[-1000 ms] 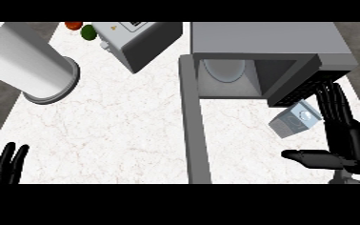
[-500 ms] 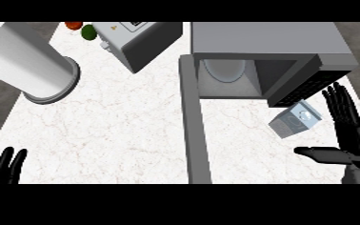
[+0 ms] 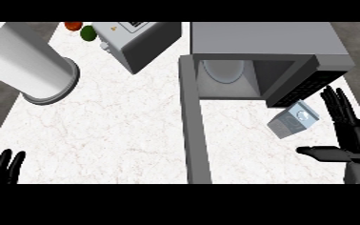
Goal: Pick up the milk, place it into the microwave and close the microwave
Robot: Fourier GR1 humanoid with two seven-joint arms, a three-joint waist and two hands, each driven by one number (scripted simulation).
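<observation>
Right hand (image 3: pixel 346 132): at the right edge, near side; fingers straight and spread, thumb stuck out to the left; holds nothing.
Milk (image 3: pixel 293 120): small carton standing upright on the counter, just left of the right hand's fingers, apart from them as far as can be told; just near of the microwave's front right corner, outside the cavity.
Microwave (image 3: pixel 264 43): far right of the counter; cavity open toward the near side, with a pale round plate (image 3: pixel 225 70) inside.
Door (image 3: pixel 191 124): swung fully open, running from the cavity's left side toward the near edge.
Left hand (image 3: pixel 10 166): at the near left corner, only fingertips showing, upright and relaxed; resting.
Counter (image 3: pixel 119 128): pale marble top.
Other items: grey cylinder (image 3: pixel 32 69) far left; toaster-like box (image 3: pixel 137 40) far centre; red and green produce (image 3: pixel 81 29) beside it.
Progress: early by my judgement; milk not yet grasped. Left to do: grasp, lift, set into cavity, swing door shut.
</observation>
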